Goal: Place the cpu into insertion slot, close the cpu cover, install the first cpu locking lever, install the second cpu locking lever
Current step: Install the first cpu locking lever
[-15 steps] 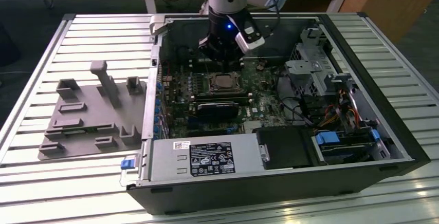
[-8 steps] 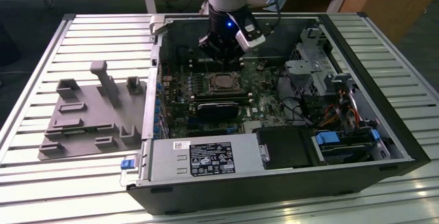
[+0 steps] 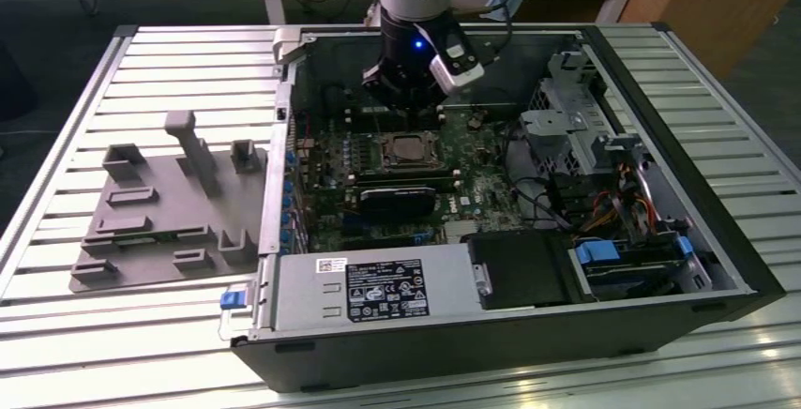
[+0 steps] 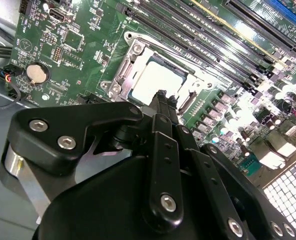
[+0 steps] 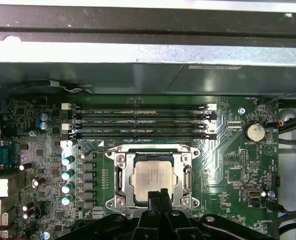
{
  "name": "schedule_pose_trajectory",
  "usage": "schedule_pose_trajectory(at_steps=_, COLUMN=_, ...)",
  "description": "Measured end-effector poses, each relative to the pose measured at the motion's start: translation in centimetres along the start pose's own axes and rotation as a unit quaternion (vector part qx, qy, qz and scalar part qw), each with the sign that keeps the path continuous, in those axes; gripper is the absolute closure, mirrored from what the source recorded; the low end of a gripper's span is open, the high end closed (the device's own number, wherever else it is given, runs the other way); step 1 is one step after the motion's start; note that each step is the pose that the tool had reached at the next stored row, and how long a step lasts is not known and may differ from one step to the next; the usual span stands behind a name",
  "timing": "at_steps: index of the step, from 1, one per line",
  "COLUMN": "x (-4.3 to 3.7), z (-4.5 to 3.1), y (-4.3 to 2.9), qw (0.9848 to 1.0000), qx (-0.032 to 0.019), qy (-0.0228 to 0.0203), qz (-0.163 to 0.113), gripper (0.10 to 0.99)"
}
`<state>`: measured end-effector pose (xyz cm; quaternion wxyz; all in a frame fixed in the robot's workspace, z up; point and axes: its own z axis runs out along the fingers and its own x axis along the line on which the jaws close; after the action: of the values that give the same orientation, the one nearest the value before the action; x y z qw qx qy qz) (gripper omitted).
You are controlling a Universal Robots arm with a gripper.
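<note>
The gripper (image 5: 158, 194) hangs low inside the open computer case (image 3: 701, 240), its fingers pressed together with nothing between them. Just ahead of its tips, in both wrist views, the cpu (image 5: 151, 175) lies flat in the insertion slot (image 5: 177, 167), silvery top facing up. The cpu cover (image 5: 124, 175) lies around the chip as a metal frame, close beside the tips, which do not clearly touch it. Farther beyond the gripper run the long black memory slots (image 5: 138, 121), and the green motherboard (image 5: 228, 165) spreads beneath it.

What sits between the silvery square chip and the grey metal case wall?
Long narrow black slots, side by side on the green board, in the first wrist view.
</note>
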<state>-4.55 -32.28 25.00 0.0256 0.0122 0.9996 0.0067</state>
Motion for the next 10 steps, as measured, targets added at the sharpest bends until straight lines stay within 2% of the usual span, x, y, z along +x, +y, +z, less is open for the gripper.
schedule_pose_trajectory(at_steps=3, x=0.37, z=-0.03, y=-0.01, qw=1.0, qx=0.0, qy=0.0001, qz=0.0, gripper=0.98)
schedule_pose_trajectory(at_steps=10, x=2.05, z=-0.1, y=-0.05, qw=1.0, qx=0.0, qy=-0.0002, qz=0.0, gripper=0.98)
